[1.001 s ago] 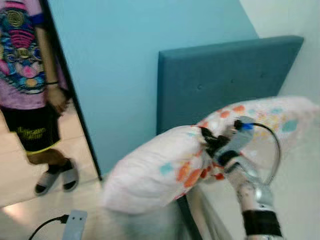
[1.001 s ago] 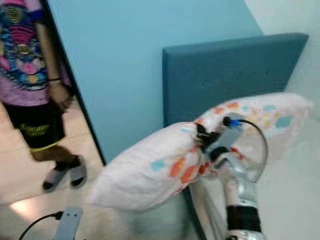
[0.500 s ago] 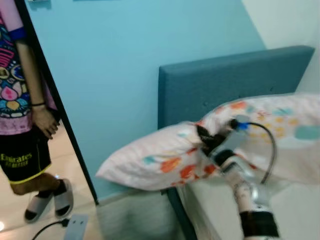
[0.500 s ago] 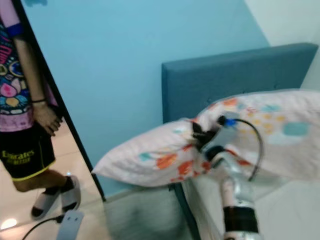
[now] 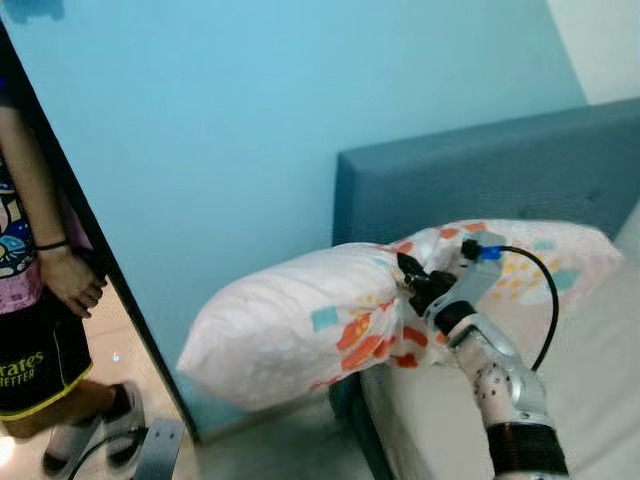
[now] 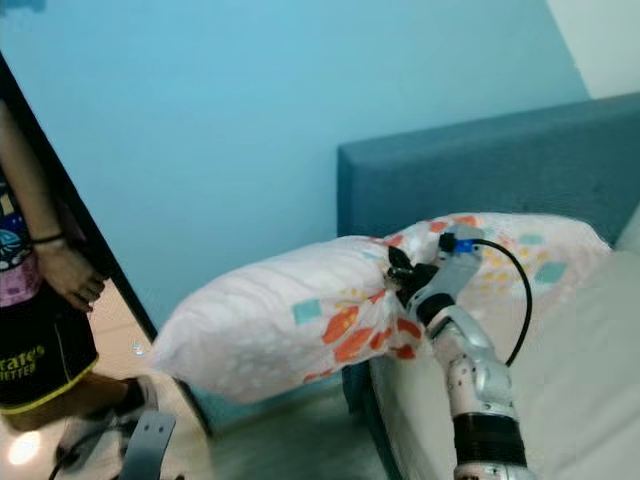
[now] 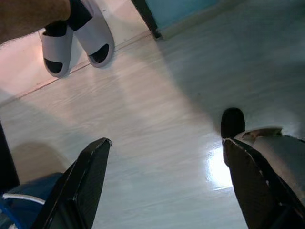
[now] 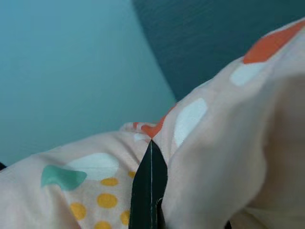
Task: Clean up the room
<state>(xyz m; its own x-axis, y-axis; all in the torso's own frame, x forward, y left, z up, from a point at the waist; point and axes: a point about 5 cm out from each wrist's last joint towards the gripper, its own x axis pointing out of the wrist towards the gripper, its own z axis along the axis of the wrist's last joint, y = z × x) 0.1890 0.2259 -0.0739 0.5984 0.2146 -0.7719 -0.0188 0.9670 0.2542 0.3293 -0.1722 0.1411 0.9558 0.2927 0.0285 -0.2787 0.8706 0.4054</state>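
Note:
A long white pillow (image 5: 300, 325) with orange, teal and yellow patches hangs across the head of the bed. Its right end is held up over the mattress (image 5: 590, 370) and its left end sticks out over the floor. My right gripper (image 5: 411, 280) is shut on a bunch of the pillow's cover near its middle. In the right wrist view the black fingers (image 8: 149, 191) are pinched together in the fabric (image 8: 224, 143). My left gripper (image 7: 164, 176) hangs open above the pale floor (image 7: 157, 95).
A teal headboard (image 5: 480, 180) stands against the light blue wall (image 5: 250, 120). A person (image 5: 40, 330) in black shorts and grey slippers (image 7: 76, 40) stands in the doorway on the left. A cable and a grey block (image 6: 145, 450) are part of my left arm, above the floor.
The camera has moved closer, so the person slid toward the left edge. The pillow is still held up, and its right end is over the mattress by the headboard.

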